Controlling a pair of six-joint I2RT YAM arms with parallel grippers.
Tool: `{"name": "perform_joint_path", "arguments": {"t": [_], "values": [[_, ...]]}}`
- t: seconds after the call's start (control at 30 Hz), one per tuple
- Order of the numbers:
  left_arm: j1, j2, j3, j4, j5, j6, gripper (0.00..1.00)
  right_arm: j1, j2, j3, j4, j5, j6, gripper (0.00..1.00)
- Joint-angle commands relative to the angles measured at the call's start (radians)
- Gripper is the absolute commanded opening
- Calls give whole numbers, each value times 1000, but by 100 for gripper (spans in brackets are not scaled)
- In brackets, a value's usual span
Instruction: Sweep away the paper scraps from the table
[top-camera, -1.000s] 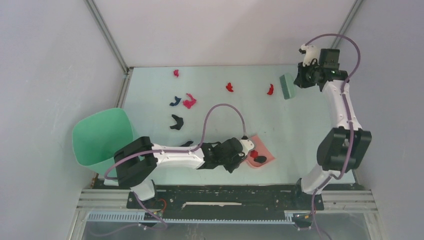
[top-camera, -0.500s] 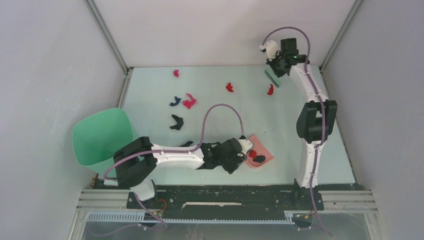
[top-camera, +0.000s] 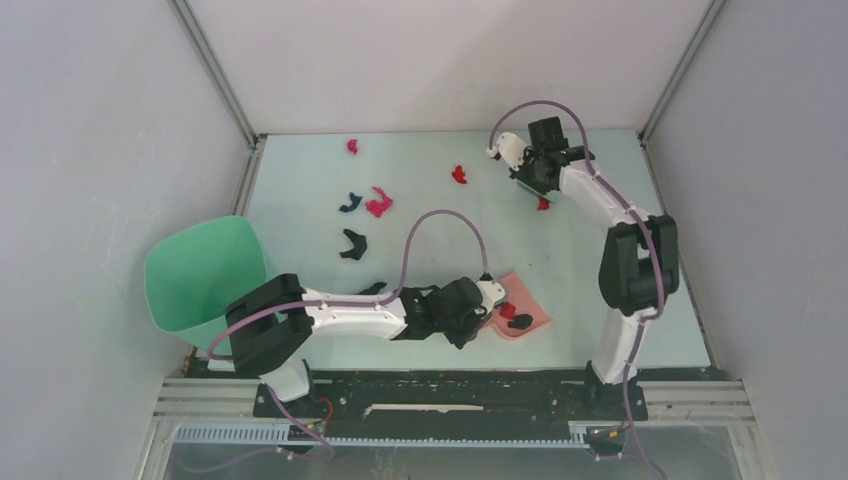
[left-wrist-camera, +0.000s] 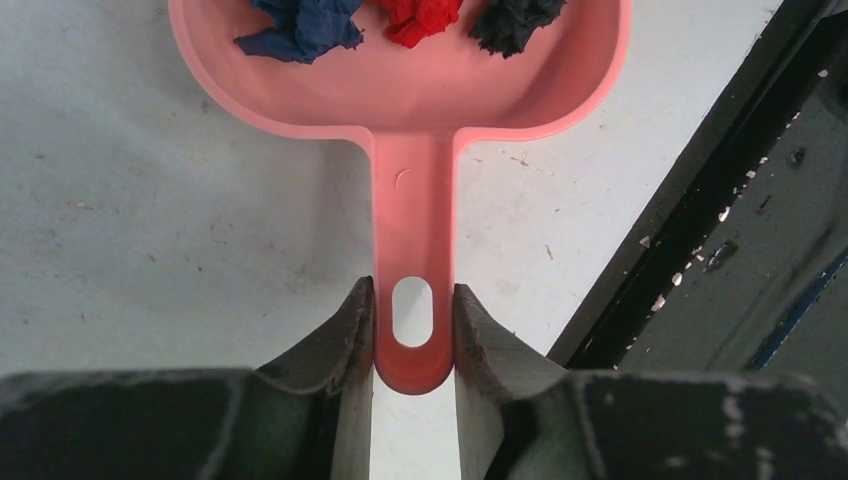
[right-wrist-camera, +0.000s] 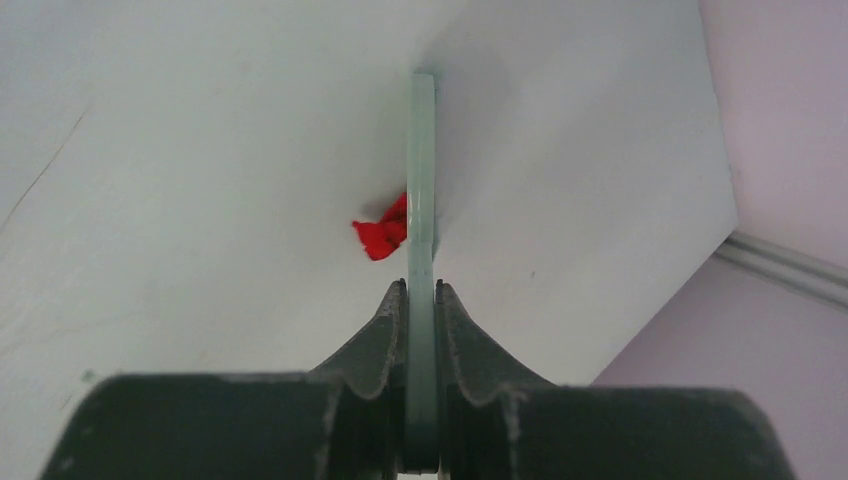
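The tabletop (left-wrist-camera: 150, 250) is seen as a matt surface, marked with fine scratches and dark specks. The dustpan (left-wrist-camera: 412, 120) is shown in smooth pink plastic with a soft sheen. The paper scraps (left-wrist-camera: 300, 25) in it are shown crumpled and matt. The brush (right-wrist-camera: 422, 180) is seen as thin, smooth, matt green plastic. The fingers (left-wrist-camera: 340, 345) of the left gripper (left-wrist-camera: 412, 300) are seen dark, smooth and unchipped. Dull silver metal frame rails (top-camera: 700, 400) are seen along the tabletop's near edge, and the bin (top-camera: 200, 275) beside its left edge is seen in smooth green plastic.
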Motion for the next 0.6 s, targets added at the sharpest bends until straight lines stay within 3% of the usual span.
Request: {"name": "perform_joint_path", "arguments": {"t": [0.0, 0.17, 0.57], "values": [[-2, -60, 17, -58, -22, -58, 0, 22, -165, -104, -84, -50, 60, 0], [-2, -50, 64, -191, -79, -143, 0, 26, -266, -150, -215, -168, 176, 0], [-2, 36, 147, -190, -71, -174, 0, 25, -427, -262, -374, -481, 452, 0]]}}
